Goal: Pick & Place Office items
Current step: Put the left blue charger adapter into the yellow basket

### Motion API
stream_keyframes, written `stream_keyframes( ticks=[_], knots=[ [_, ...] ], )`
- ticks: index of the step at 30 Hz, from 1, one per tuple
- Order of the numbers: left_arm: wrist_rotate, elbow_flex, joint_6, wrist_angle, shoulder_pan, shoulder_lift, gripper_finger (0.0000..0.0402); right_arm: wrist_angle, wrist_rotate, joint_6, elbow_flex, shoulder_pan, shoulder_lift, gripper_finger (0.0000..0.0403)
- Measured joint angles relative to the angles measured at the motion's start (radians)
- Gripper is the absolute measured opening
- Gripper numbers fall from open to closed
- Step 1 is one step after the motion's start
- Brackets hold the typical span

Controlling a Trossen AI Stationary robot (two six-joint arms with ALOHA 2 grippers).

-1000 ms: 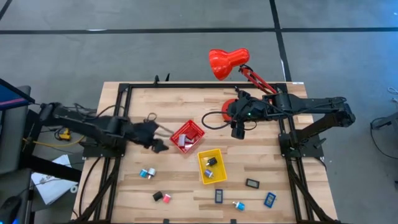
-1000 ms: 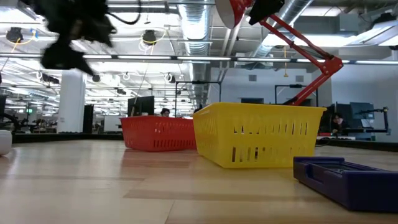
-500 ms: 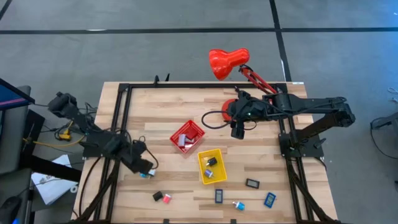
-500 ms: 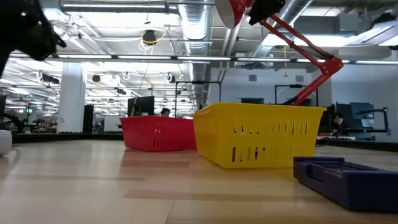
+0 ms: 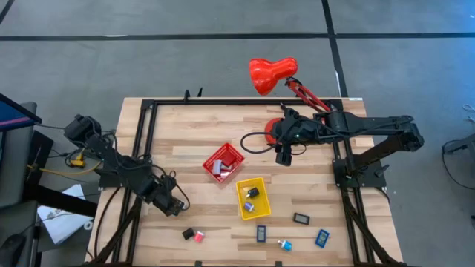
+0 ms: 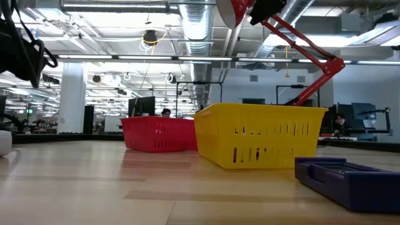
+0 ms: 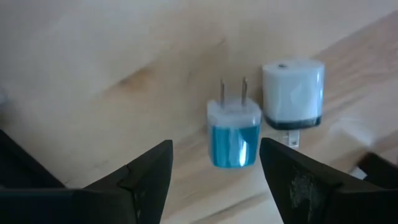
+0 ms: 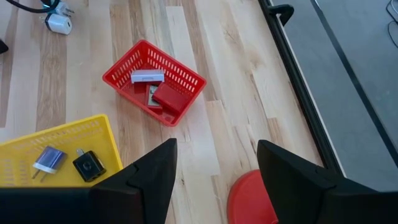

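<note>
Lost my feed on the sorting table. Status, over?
Left tool open, straddling blue plug adapter on the table, white adapter close beside it. Right tool open, empty, hovering near the lamp base. Nothing blocking.

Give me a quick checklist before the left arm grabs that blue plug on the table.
1. Left tool open: ok, fingers stand apart.
2. Blue plug between the fingers: ok, roughly centred ahead of them.
3. Neighbour clearance: not ok, the white plug lies right beside the blue one.
4. Tool low enough to close: cannot tell.
5. Yellow tray has room: ok, only two pieces inside.
6. Right tool out of the way: ok, parked by the red lamp.
</note>
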Motion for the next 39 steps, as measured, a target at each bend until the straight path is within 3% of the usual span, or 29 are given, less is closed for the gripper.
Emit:
stream_keyframes(
  ticks=[10, 25, 29, 36, 39],
  knots=[
    [-0.055, -0.005, -0.006, 0.035, 0.0, 0.014, 0.0232, 0.0, 0.0, 0.0, 0.0, 0.0, 0.0, 0.0216],
    [0.004, -0.005, -0.001, 0.079, 0.002, 0.116, 0.0231, 0.0, 0.0, 0.001, 0.0, 0.0, 0.0, 0.0216],
    [0.004, -0.005, -0.001, 0.098, 0.002, 0.116, 0.0208, -0.001, 0.0, 0.001, 0.0, 0.0, 0.0, 0.0216],
    [0.015, -0.051, 0.001, 0.204, 0.002, 0.137, 0.0129, -0.001, 0.0, 0.001, 0.0, 0.0, 0.0, 0.0216],
    [0.011, -0.051, 0.001, 0.205, 0.002, 0.133, 0.0124, 0.004, 0.0, 0.023, 0.0, 0.0, 0.0, 0.0216]
  ],
)
